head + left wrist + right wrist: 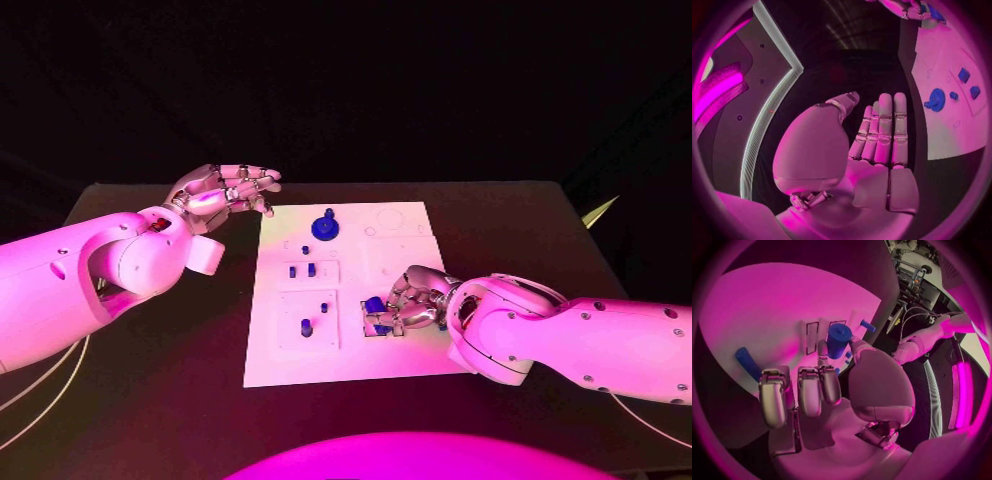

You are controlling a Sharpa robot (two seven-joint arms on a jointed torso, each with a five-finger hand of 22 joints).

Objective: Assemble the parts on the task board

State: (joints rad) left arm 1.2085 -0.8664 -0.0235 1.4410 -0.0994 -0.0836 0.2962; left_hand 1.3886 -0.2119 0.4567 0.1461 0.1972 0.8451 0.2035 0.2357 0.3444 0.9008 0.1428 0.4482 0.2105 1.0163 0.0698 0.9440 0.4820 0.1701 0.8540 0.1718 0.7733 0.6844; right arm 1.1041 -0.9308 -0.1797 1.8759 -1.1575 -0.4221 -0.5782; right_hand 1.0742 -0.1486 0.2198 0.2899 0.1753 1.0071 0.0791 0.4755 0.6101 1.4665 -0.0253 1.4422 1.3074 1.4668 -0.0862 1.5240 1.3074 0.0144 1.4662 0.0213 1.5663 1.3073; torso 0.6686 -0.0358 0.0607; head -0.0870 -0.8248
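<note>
- White board [274,355] mid tabletop [519,215], long edges running away from the robot; dark bare tabletop on all sides.
- Right robot hand [405,303] over board's right edge, pinching a blue cylinder [837,339] upright between thumb and finger.
- Left robot hand [225,190] off board's far-left corner, above tabletop, holding nothing, fingers straight and side by side.
- Blue round part [327,227] near far edge; small blue parts [306,326] along left half.
</note>
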